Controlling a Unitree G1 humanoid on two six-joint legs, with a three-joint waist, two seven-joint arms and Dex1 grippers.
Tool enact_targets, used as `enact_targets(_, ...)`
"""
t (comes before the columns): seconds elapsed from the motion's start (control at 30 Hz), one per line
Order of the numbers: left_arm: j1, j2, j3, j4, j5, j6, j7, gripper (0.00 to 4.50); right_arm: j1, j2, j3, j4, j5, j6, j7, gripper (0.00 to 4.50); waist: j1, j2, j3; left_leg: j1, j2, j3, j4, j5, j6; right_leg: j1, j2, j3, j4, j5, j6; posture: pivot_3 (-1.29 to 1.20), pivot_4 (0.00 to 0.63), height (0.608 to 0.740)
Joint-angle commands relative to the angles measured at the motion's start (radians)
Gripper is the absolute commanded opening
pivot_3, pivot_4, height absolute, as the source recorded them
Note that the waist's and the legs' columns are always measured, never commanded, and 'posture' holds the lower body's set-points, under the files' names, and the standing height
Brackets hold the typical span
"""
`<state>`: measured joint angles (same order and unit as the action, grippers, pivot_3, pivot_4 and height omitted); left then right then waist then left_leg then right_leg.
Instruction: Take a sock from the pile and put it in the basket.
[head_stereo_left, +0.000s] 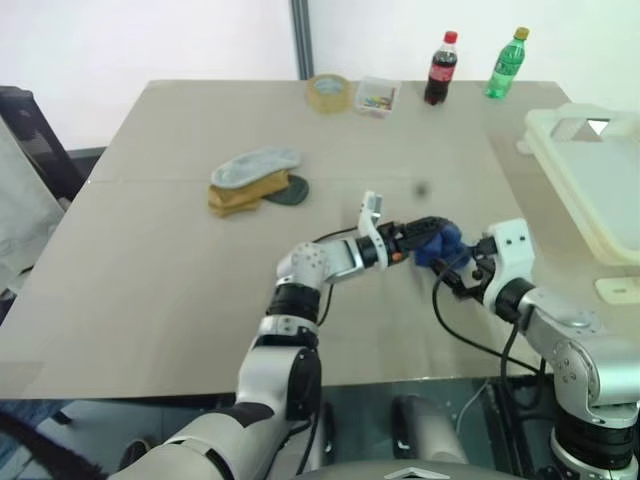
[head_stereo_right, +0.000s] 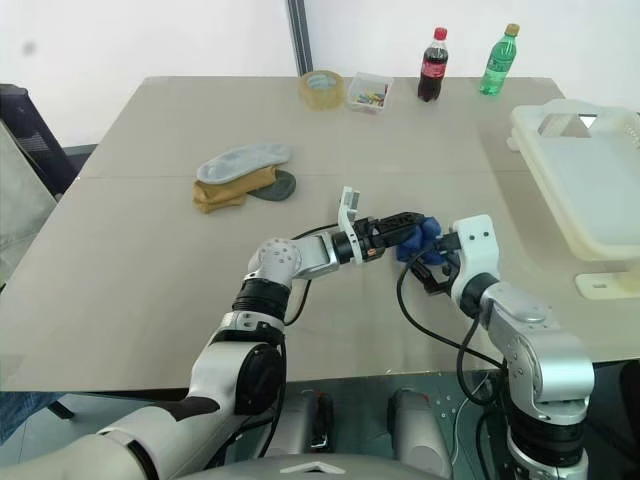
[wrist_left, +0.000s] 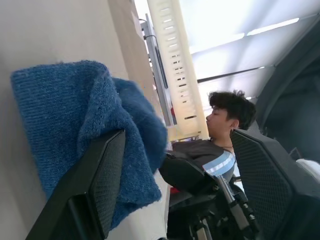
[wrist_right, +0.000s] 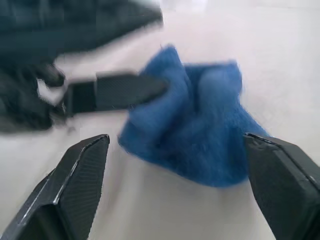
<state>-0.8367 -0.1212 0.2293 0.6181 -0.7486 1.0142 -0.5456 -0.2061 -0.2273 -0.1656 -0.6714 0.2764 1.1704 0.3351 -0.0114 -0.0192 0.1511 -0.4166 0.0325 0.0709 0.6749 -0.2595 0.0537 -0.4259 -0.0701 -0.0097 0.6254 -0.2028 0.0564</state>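
The blue sock (head_stereo_left: 450, 242) lies bunched on the table (head_stereo_left: 180, 290), near its front right. My left gripper (head_stereo_left: 432, 235) reaches across from the left and stands open, with one finger (wrist_left: 95, 190) pressed against the sock (wrist_left: 60, 110) and the other well clear of it. My right gripper (head_stereo_left: 460, 262) is just on the near side of the sock, open, and the sock (wrist_right: 200, 125) lies a little ahead of its wide-spread fingers. The pile (head_stereo_left: 255, 182) of grey, mustard and dark green socks sits further back to the left. The cream basket (head_stereo_left: 590, 190) stands at the table's right edge.
A tape roll (head_stereo_left: 328, 92), a clear box (head_stereo_left: 377, 97), a cola bottle (head_stereo_left: 440, 68) and a green bottle (head_stereo_left: 506, 63) line the far edge. A small white piece (head_stereo_left: 618, 290) lies in front of the basket. A person (wrist_left: 225, 112) sits to the right of the table.
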Motion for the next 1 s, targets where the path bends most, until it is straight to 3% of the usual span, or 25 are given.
enact_targets(0.03, -0.025, -0.022, -0.007, 0.001, -0.004, -0.008, -0.023, 3.57, -0.015, -0.016, 0.007, 0.053, -0.022, -0.060, -0.038, 4.44, 0.000, 0.000, 0.000, 0.000, 0.000, 0.000, 0.000, 0.000, 0.000, 0.000, 0.000, 0.000, 0.000, 0.000, 0.000, 0.00, 0.150, 0.740)
enact_targets(0.43, -0.005, -0.014, -0.021, -0.041, -0.003, 0.005, -0.038, 3.57, -0.007, -0.009, -0.019, 0.216, -0.073, -0.244, -0.139, 4.44, 0.000, 0.000, 0.000, -0.001, -0.001, 0.000, 0.000, 0.000, 0.000, -0.001, 0.000, 0.000, 0.000, 0.001, 0.003, 0.00, 0.150, 0.740)
enact_targets(0.63, 0.066, 0.025, -0.081, -0.196, -0.023, 0.023, -0.139, 3.57, -0.022, 0.067, -0.073, 0.211, -0.023, -0.212, -0.190, 4.44, -0.001, 0.000, 0.000, -0.001, 0.000, 0.001, 0.000, 0.000, 0.000, -0.001, 0.000, 0.001, 0.000, 0.001, 0.003, 0.00, 0.150, 0.740)
enact_targets(1.0, -0.003, 0.024, -0.067, -0.056, 0.035, -0.055, -0.126, 3.57, -0.085, 0.125, -0.141, 0.224, 0.027, -0.251, -0.264, 4.44, 0.000, 0.000, 0.000, -0.001, 0.000, 0.001, 0.000, 0.000, 0.000, -0.001, 0.000, 0.001, 0.000, 0.002, 0.003, 0.00, 0.150, 0.740)
